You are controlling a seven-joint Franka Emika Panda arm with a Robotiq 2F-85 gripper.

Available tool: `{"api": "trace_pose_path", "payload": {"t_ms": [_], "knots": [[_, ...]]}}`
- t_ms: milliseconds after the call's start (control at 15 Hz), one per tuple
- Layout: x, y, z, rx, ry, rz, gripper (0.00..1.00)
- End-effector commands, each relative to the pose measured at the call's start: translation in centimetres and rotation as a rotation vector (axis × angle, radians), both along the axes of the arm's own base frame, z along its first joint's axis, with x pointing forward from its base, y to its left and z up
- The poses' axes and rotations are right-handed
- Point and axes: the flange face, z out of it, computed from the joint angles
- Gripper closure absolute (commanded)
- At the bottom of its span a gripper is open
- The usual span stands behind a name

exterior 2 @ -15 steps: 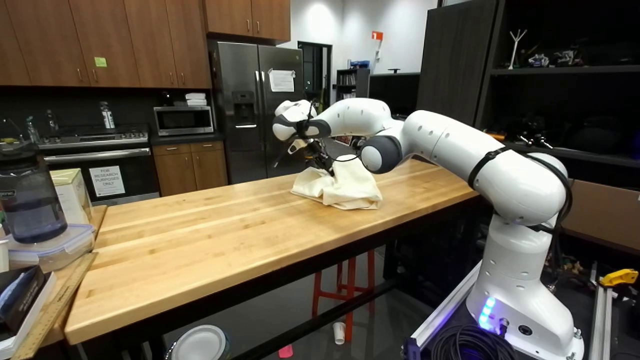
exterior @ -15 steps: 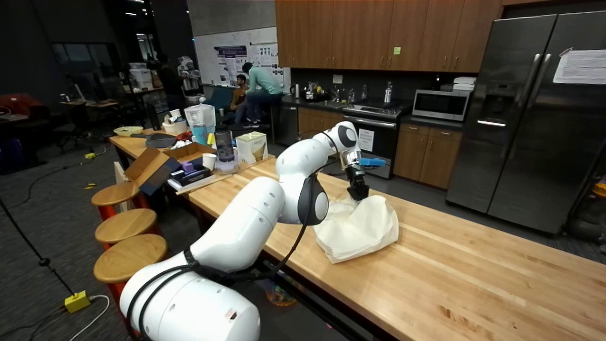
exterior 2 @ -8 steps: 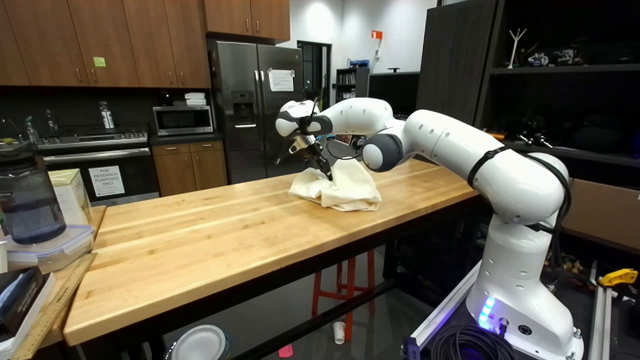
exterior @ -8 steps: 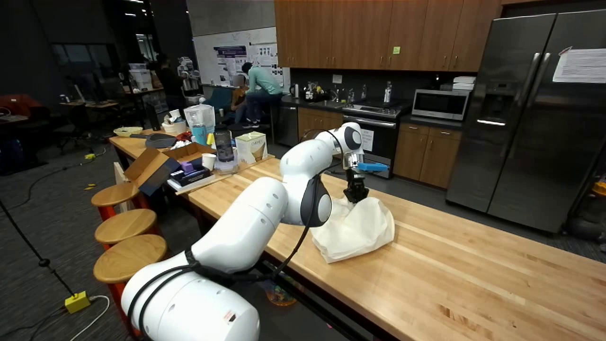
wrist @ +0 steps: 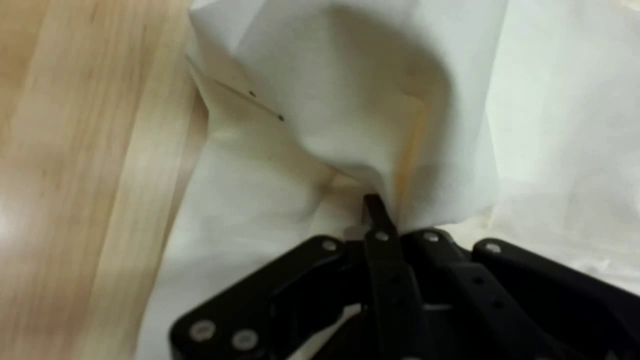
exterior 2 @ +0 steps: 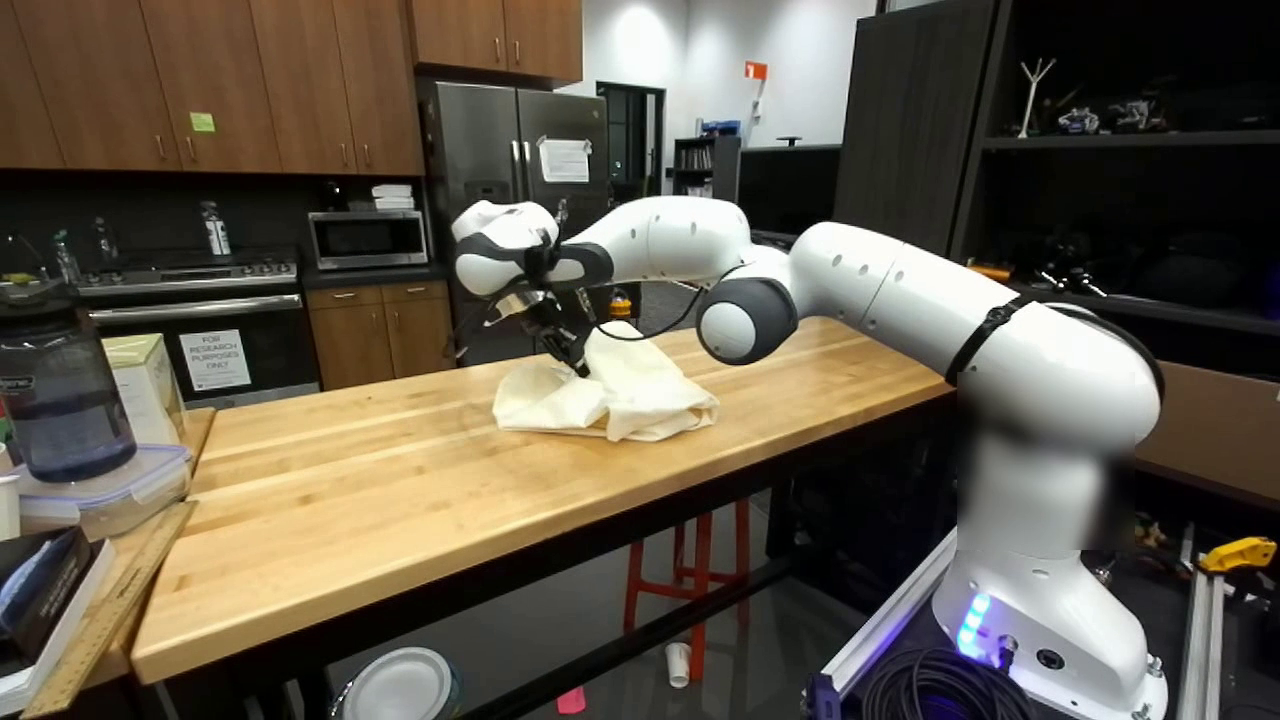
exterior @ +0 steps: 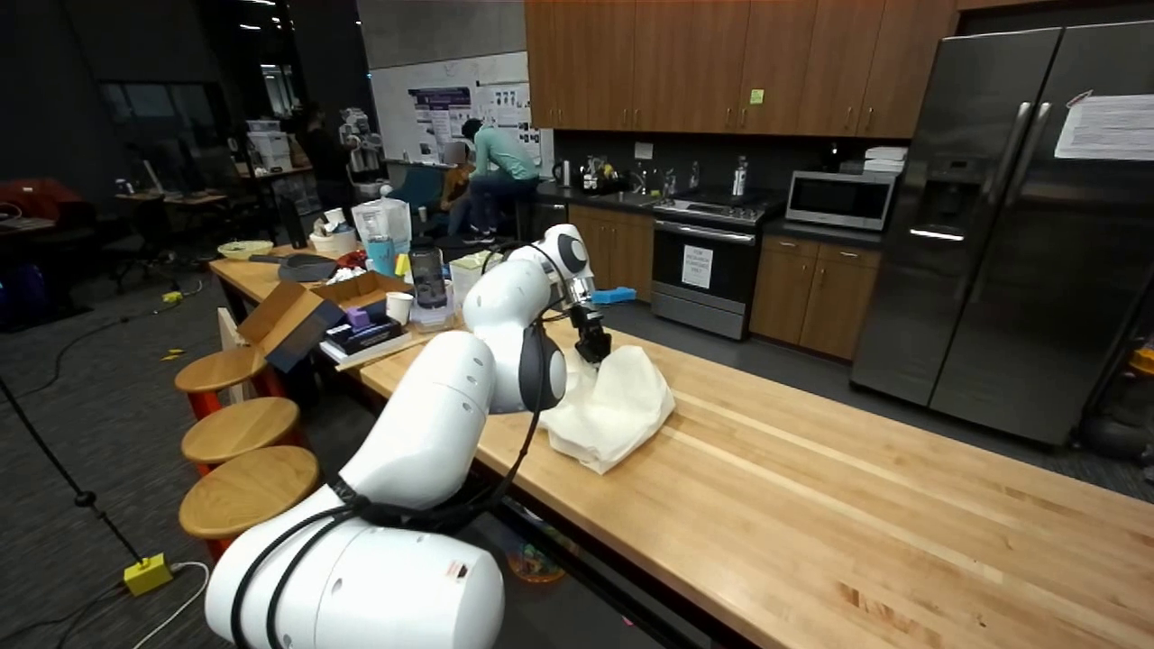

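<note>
While hand (exterior 2: pixel 580 369) clenches fold of cream cloth (exterior 2: pixel 650 388), fingers (wrist: pixel 381 222) pressed together on it, rest of cloth lies rumpled on wooden desk (exterior 2: pixel 380 480), one part puffed up beside hand; in both exterior views, dark bottle (exterior 2: pixel 65 410) stands on lidded container (exterior 2: pixel 130 490), well left of cloth; white cup (exterior: pixel 398 306) also left of cloth; microwave (exterior: pixel 838 198) and dark fridge (exterior: pixel 965 324) well behind cloth

White arm (exterior 2: pixel 680 228), black gripper (exterior 2: pixel 580 369)

The arm is rounded, with dark grey joint covers (exterior 2: pixel 775 312). Black cables (exterior: pixel 397 516) and a black strap (exterior 2: pixel 985 335) go around it. Its base (exterior 2: pixel 1050 620) shows blue lights (exterior 2: pixel 973 623). The gripper has round silver screws (wrist: pixel 245 339).
</note>
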Motion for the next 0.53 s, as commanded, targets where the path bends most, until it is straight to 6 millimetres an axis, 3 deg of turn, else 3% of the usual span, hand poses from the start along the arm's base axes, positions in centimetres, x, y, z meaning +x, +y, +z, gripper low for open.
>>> {"api": "trace_pose_path", "payload": {"t_ms": [0,267,467], "knots": [[-1.6,5.9,1.7,-0.065,0.0,0.184,0.99],[-3.5,12.3,3.8,-0.176,-0.035,0.389,0.99],[-3.8,14.3,5.0,-0.216,-0.077,0.476,0.99]]}}
